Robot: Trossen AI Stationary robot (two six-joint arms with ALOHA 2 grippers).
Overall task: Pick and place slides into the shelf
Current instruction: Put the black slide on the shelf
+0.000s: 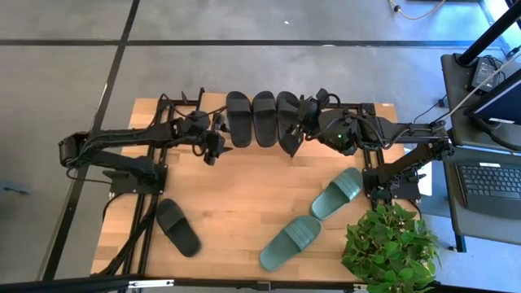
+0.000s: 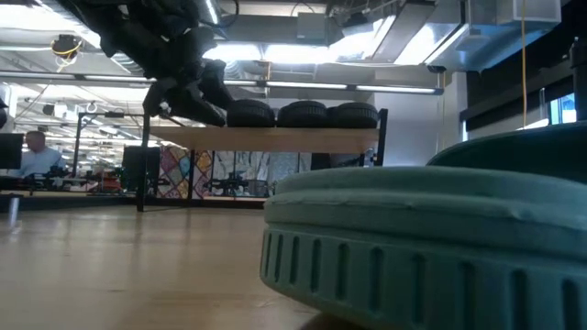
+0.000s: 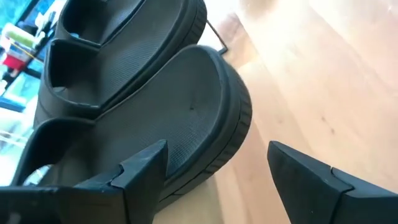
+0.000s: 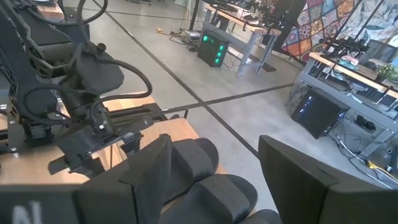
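Left gripper (image 1: 213, 151) sits at upper centre of the high view, jaws spread wide with nothing between them, just beside the leftmost black slide (image 1: 238, 119) on the shelf (image 2: 266, 138); we read this as a release. Right gripper (image 1: 295, 132) hangs over the shelf's right end, fingers apart, empty. Three black slides sit side by side up there. Near edge: one black slide (image 1: 177, 227) lower left, two green slides (image 1: 291, 242) lower right, left for later picks.
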